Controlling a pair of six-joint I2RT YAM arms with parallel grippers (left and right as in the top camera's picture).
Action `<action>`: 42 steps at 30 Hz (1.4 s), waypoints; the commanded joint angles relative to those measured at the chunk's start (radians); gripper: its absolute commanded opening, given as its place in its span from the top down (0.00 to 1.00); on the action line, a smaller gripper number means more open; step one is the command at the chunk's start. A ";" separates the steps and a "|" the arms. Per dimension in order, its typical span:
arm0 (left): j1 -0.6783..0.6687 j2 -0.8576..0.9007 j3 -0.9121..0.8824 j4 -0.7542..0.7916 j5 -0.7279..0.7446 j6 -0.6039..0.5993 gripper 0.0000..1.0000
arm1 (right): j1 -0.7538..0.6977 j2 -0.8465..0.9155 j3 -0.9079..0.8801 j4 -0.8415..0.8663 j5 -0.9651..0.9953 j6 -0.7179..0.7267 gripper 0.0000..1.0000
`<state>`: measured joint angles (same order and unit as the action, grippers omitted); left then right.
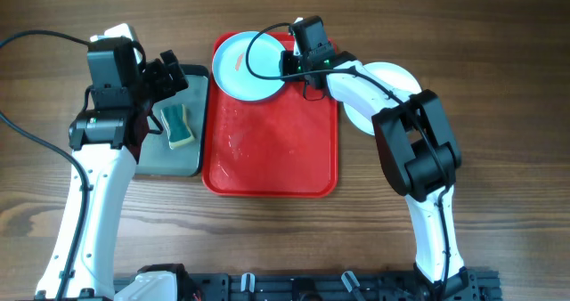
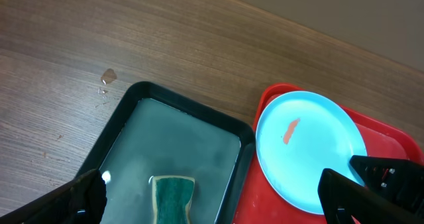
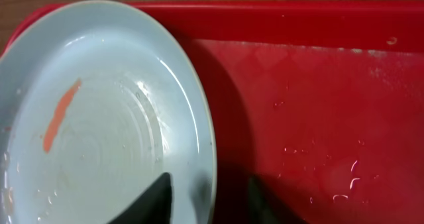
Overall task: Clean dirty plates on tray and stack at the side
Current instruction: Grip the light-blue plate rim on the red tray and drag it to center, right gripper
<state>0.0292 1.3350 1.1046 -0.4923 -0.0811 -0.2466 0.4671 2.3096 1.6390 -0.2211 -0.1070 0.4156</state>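
Containers first: the red tray (image 1: 272,150) is lying in the middle of the table, and one pale turquoise plate (image 1: 245,65) is sitting in its far left corner, overhanging the rim a little on the overhead view. The plate is carrying an orange-red smear (image 3: 59,114) on its inner face, and the bare tray floor beside it is showing scattered water droplets (image 3: 344,177). Left of the tray, just beside it, the black-rimmed pan (image 1: 174,163) is holding shallow cloudy water and a green-and-yellow sponge (image 1: 176,126). A white plate (image 1: 392,74) is resting on the wood to the right of the tray, partly under my right arm (whether another plate is lying beneath it I cannot tell). Fingers: my right gripper (image 3: 209,184) is straddling the right rim of the turquoise plate, one finger (image 3: 159,197) over the plate's inner face and the other over the tray floor; the two are standing partway apart, with a sliver of gap showing on each side of the rim, so I am not clamping it. My left gripper (image 2: 209,181) is hanging above the pan with its fingers spread wide, holding and touching nothing.
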 commanded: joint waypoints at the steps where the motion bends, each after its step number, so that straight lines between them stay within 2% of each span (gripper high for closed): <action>1: 0.003 0.004 0.005 0.003 0.005 -0.012 0.00 | 0.005 0.029 0.004 0.000 0.000 0.013 0.83; 4: 0.003 0.004 0.005 0.003 0.005 -0.012 0.00 | 0.005 0.021 0.004 -0.010 0.000 0.003 0.91; 8: 0.003 0.004 0.005 0.003 0.005 -0.012 0.00 | 0.003 -0.027 0.004 -0.072 0.023 0.002 0.95; 15: 0.003 0.004 0.005 0.003 0.005 -0.012 0.00 | 0.005 -0.163 0.004 -0.326 0.029 -0.075 0.96; 23: 0.003 0.004 0.005 0.003 0.005 -0.012 0.00 | 0.008 -0.170 -0.006 -0.603 0.016 -0.053 0.96; 28: 0.003 0.004 0.005 0.003 0.005 -0.012 0.00 | 0.012 -0.170 -0.012 -0.638 -0.058 -0.039 0.96; 42: 0.003 0.004 0.005 0.003 0.005 -0.012 0.00 | 0.042 -0.170 -0.012 -0.662 -0.039 -0.050 0.96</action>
<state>0.0292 1.3354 1.1046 -0.4923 -0.0811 -0.2466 0.5098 2.1521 1.6352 -0.8806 -0.1482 0.3798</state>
